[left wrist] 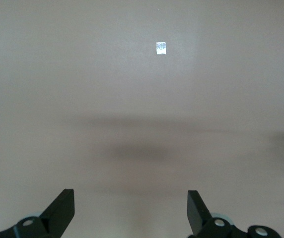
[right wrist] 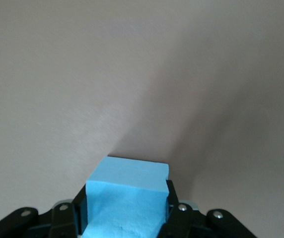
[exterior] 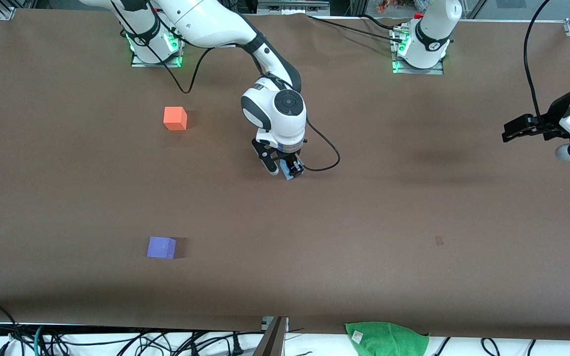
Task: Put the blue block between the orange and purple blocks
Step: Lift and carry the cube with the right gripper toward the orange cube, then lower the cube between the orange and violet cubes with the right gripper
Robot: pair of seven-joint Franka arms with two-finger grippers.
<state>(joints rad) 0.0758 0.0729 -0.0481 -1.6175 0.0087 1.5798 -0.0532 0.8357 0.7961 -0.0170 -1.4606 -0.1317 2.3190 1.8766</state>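
Blue block (right wrist: 127, 196): was clamped between the right gripper's (exterior: 291, 168) fingers, low over the middle of the brown table (exterior: 413, 207).
Orange block (exterior: 174, 118): sat on the table toward the right arm's end.
Purple block (exterior: 161, 247): lay nearer the front camera than the orange one, well apart from it.
Left gripper (left wrist: 131, 208): waited over the left arm's end of the table, fingers spread wide, holding nothing.

We see a small light sky-blue matte cube (exterior: 292, 172) clamped between the right gripper's (exterior: 290, 169) fingers near the table's middle, a bright orange matte cube (exterior: 174, 118) flat toward the right arm's end, a violet-purple matte cube (exterior: 161, 247) nearer the front camera, well apart.
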